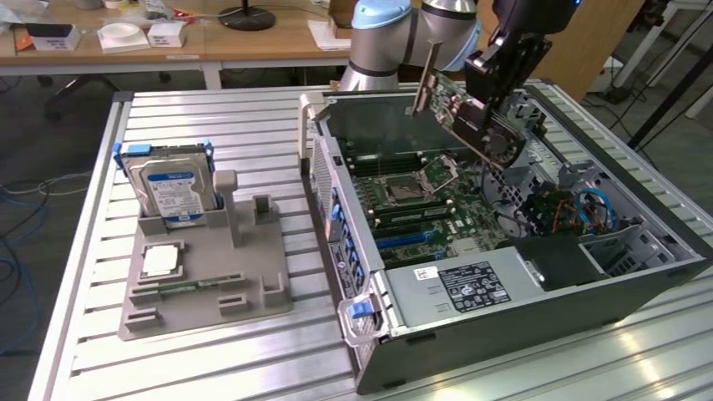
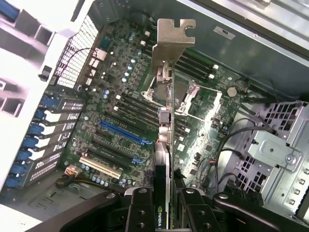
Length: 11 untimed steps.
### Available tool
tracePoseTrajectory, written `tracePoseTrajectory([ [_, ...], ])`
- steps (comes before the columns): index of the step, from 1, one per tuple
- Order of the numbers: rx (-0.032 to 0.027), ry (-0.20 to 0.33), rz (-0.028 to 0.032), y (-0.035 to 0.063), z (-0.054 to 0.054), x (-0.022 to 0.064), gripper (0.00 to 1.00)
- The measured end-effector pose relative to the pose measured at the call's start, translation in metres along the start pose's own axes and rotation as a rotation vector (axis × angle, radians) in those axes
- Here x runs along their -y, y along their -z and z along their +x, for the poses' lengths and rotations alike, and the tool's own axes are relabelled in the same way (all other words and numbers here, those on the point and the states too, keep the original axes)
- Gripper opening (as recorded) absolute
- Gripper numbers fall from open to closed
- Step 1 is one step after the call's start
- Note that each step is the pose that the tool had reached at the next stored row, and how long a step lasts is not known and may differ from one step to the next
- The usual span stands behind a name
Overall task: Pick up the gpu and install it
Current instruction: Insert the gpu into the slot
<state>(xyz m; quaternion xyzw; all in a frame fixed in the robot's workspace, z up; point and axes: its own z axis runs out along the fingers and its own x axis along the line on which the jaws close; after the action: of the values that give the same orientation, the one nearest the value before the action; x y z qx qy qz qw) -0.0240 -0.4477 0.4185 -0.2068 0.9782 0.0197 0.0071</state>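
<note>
My hand [image 2: 164, 205] was clamped on the gpu [image 2: 167, 121], a finger on each flat face at the end away from its silver bracket [image 2: 175, 36], so the card ran out from my grip edge-on with the bracket leading. I judged that this grip left the card's long edges bare, with nothing of me between the connector side and a slot. In the exterior view the card hung tilted in the air over the open computer case [image 1: 535, 326], above the motherboard [image 1: 429, 196] and touching nothing but me, so it was not yet seated. Under it lay the expansion slots, the long blue slot [image 2: 123, 133] among them, a little to one side of the card's line. The case lay on its side on the desk [image 1: 200, 117] with its panel off, open to me from above. Well apart, toward the exterior view's left, a grey holder [image 1: 206, 292] held the hard drive [image 1: 173, 188] upright
</note>
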Motion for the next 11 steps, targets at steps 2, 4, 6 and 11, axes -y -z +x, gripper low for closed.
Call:
tracePoseTrajectory([
  [2, -0.0006, 0.017, -0.0004, 0.0000, 0.0000, 0.0000, 0.26],
  [4, -0.0013, 0.034, -0.0007, 0.0000, -0.0001, 0.0001, 0.26],
  [6, -0.0019, 0.051, -0.0011, 0.0000, -0.0002, 0.0001, 0.26],
  [11, -0.0034, 0.094, -0.0021, 0.0000, -0.0005, 0.0002, 0.26],
])
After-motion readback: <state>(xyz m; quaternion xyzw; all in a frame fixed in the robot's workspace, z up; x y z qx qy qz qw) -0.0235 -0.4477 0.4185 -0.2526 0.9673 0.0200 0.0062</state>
